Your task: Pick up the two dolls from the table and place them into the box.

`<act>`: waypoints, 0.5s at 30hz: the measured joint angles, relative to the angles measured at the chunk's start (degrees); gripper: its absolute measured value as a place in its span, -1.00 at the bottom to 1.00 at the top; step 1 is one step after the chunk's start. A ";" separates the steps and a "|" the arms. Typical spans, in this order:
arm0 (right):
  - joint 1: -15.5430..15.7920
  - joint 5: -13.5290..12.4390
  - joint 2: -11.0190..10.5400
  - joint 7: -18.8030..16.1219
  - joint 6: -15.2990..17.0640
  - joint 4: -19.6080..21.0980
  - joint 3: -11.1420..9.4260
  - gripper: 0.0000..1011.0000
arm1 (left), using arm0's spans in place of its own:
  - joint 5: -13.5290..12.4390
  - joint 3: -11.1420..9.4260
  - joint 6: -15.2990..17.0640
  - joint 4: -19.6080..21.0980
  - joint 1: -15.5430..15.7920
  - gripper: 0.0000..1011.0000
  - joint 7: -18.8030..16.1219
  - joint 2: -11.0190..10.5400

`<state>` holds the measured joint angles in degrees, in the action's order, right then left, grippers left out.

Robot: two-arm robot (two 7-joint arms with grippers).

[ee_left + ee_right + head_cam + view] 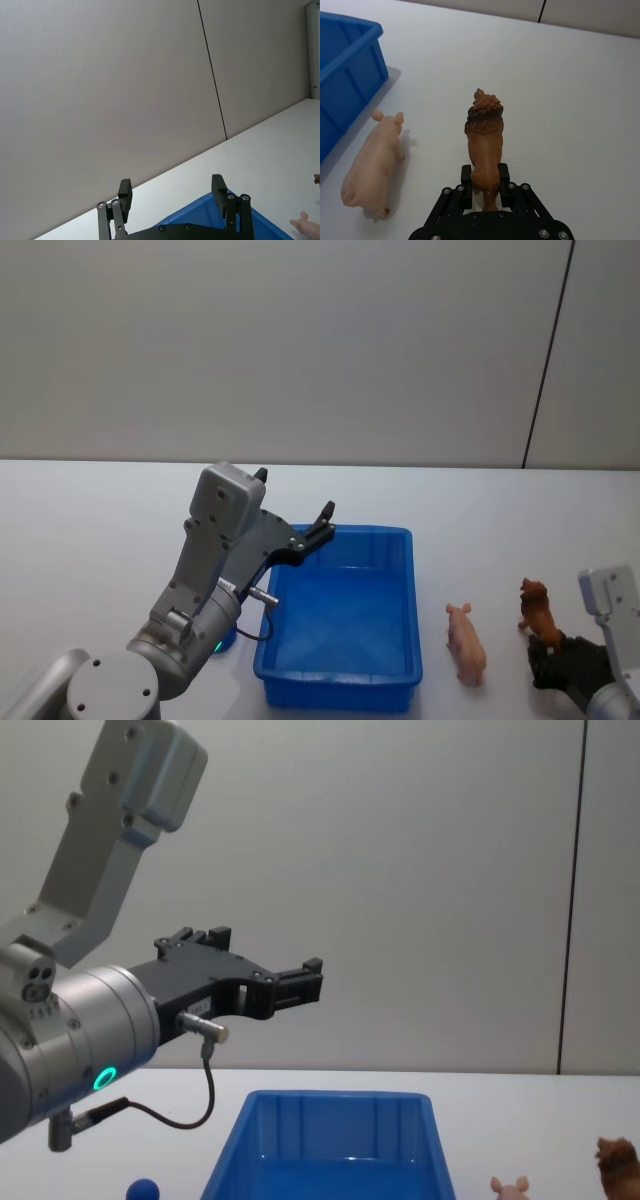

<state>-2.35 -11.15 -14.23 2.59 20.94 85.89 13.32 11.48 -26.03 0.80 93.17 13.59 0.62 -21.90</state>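
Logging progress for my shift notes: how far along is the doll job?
Done: nothing yet; the box holds no doll. In hand: the right gripper is at the rear of the reddish-brown doll, which stands on the table. Remaining: that doll and the pink doll beside the box must both go in. The left gripper hovers open above the box's left edge.

Pale pink pig (466, 642) just beside blue box (335, 690), brown lion (536, 612) upright nearby, white table (90, 540)
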 joint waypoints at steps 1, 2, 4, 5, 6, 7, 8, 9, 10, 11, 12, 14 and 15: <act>0.06 0.33 0.00 -0.15 -0.82 0.03 0.02 -0.43 | 0.00 0.00 0.00 0.00 0.00 0.98 0.00 0.00; 0.12 0.62 -0.01 -0.28 -1.59 0.13 0.03 -0.44 | 0.00 0.00 0.00 0.00 0.00 0.98 0.00 0.00; 0.20 0.92 -0.02 -0.41 -2.39 0.27 0.05 -0.44 | 0.00 0.00 0.00 0.00 0.00 0.98 0.00 0.00; 0.23 1.13 -0.03 -0.47 -2.93 0.36 0.06 -0.44 | 0.00 0.00 0.00 0.00 0.00 0.98 0.00 0.00; 0.26 1.31 -0.04 -0.53 -3.35 0.44 0.07 -0.44 | 0.00 0.00 0.00 0.00 0.00 0.98 0.00 0.00; 0.33 1.69 -0.06 -0.63 -4.08 0.61 0.09 -0.44 | 0.00 0.00 0.00 0.00 0.00 0.98 0.00 0.00; 0.37 1.86 -0.07 -0.70 -4.66 0.74 0.11 -0.44 | 0.00 0.00 0.00 0.00 0.00 0.98 0.00 0.00; 0.42 2.30 -0.10 -0.85 -5.68 0.94 0.13 -0.44 | 0.00 0.00 0.00 0.00 0.00 0.98 0.00 0.00; 0.45 2.51 -0.12 -0.93 -6.15 1.06 0.13 -0.44 | 0.00 0.00 0.00 0.00 0.00 0.98 0.00 0.00; 0.51 2.90 -0.15 -1.10 -7.07 1.30 0.16 -0.44 | 0.00 0.00 0.00 0.00 0.00 0.98 0.00 0.00; 0.51 2.90 -0.15 -1.10 -7.07 1.30 0.16 -0.44 | 0.00 0.00 0.00 0.00 0.00 0.98 0.00 0.00; 0.56 3.58 -0.18 -1.52 -8.63 1.70 0.22 -0.44 | 0.00 0.00 0.00 0.00 0.00 0.98 0.00 0.00; 0.57 3.77 -0.20 -1.69 -9.12 1.83 0.24 -0.44 | 0.00 0.00 0.00 0.00 0.00 0.98 0.00 0.00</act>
<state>-1.78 -7.38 -14.43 0.90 11.82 87.71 13.56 11.48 -26.02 0.80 93.17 13.59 0.62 -21.90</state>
